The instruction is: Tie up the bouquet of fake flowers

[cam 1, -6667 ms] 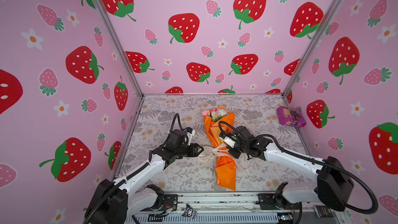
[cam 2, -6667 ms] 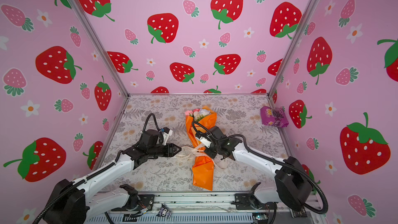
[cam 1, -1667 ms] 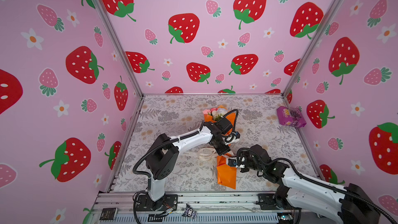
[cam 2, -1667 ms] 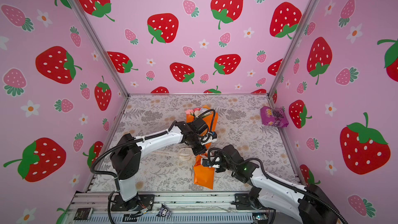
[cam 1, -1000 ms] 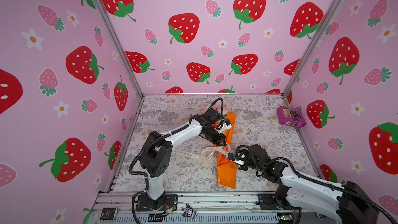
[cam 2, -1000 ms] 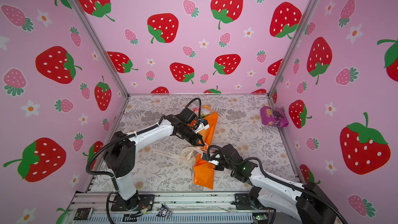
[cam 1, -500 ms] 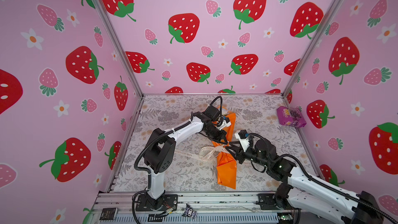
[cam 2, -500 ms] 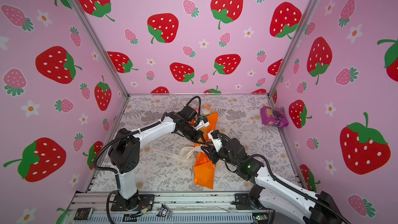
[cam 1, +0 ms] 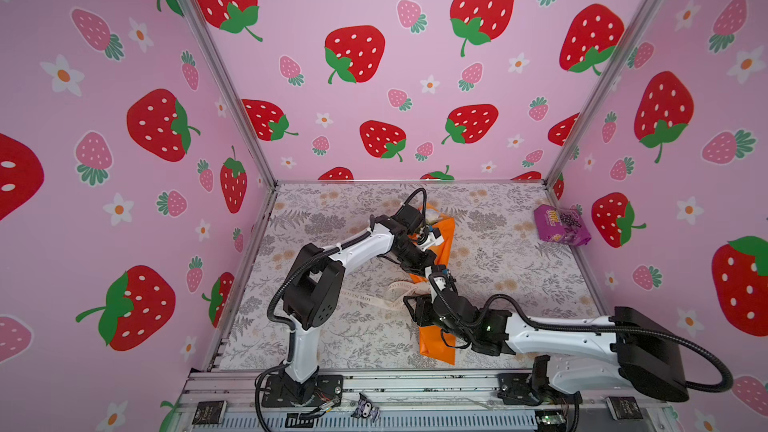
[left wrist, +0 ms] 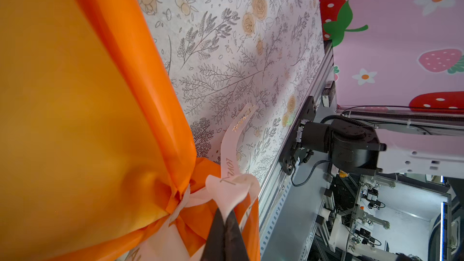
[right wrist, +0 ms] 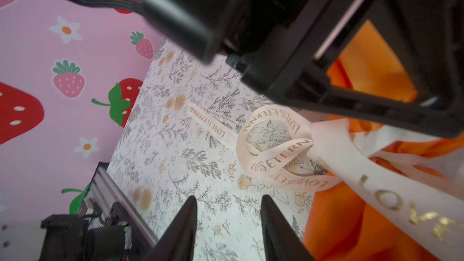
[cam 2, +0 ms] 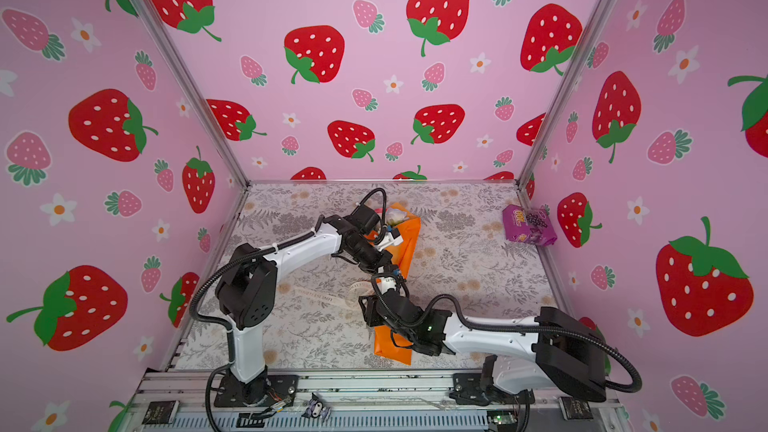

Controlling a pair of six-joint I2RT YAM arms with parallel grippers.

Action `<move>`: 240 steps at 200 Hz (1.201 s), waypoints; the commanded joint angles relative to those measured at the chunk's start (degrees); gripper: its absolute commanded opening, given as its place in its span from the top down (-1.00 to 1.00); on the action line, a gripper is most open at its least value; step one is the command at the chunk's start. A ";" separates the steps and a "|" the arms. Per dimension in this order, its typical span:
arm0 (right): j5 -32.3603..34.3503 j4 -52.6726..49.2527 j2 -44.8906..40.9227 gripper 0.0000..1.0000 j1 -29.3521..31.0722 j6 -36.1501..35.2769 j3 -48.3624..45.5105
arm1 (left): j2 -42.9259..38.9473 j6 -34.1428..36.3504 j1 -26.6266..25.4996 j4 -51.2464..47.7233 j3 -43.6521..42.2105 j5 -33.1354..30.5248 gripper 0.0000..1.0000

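Though cinched at its waist, bouquet of fake flowers (cam 1: pixel 430 349): lies mid-table (cam 1: pixel 498 268); probably light, with a slippery wrap (blooms would crush); grasp at the waist.
ribbon (right wrist: pixel 271 161): soft, knotted round the wrap, loop slack.
left gripper (left wrist: pixel 224 222): clenched on ribbon.
right gripper (right wrist: pixel 228 198): parted, empty, near the loop.

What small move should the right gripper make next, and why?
Probably ease the right gripper forward and close on the ribbon loop: its jaws stand open and empty just short of it, while the left gripper is shut on another strand at the bouquet knot.
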 commanded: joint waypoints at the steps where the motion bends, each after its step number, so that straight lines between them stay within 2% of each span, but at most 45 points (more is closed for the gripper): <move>1: 7.65 0.49 4.33 0.09 1.25 8.02 2.63 | -0.24 -0.88 0.38 -0.07 1.53 2.56 1.00; 31: 10.77 4.10 10.36 0.09 3.58 12.15 5.28 | -0.41 -2.85 1.17 1.55 1.39 4.21 1.00; 53: 15.28 2.13 14.91 0.05 4.59 19.32 7.86 | -0.64 -3.23 1.58 1.78 1.85 4.48 1.00; 68: 18.05 -3.15 17.67 0.08 4.83 27.87 10.65 | -0.55 -2.86 1.70 0.95 2.36 4.16 1.00; 79: 20.90 -4.61 19.45 0.06 5.15 29.28 12.43 | -0.50 -2.93 1.69 0.63 2.49 3.83 1.00; 86: 22.35 -6.00 20.74 0.06 7.54 31.23 13.47 | -0.42 -3.03 1.70 0.53 2.56 3.60 1.00; 116: 23.33 -17.17 24.96 0.08 8.06 43.89 18.63 | 0.06 -3.20 1.62 0.12 2.75 3.85 1.00; 137: 25.11 -19.91 25.51 0.09 8.05 44.12 20.80 | -0.20 -3.19 1.70 0.04 2.75 3.50 1.00; 151: 24.73 -24.57 27.24 0.10 7.91 50.95 22.45 | -0.07 -3.63 1.70 0.31 3.01 3.85 1.00; 181: 24.11 -22.81 29.07 0.07 6.20 47.88 24.06 | 0.13 -3.53 1.79 -0.02 3.61 4.18 1.00; 196: 23.16 -22.91 29.49 0.03 6.14 49.22 24.09 | 0.20 -3.57 1.79 -0.01 3.76 4.53 1.00; 208: 23.64 -22.72 29.88 0.02 3.82 49.55 24.21 | 0.25 -3.45 1.83 -0.26 4.15 4.55 1.00; 226: 23.52 -20.05 31.03 0.02 2.66 45.60 25.03 | 0.30 -3.19 1.96 -0.39 4.33 4.66 1.00; 240: 24.94 -18.32 31.77 0.13 2.51 43.44 25.64 | 0.46 -3.06 2.02 -0.57 4.43 4.70 1.00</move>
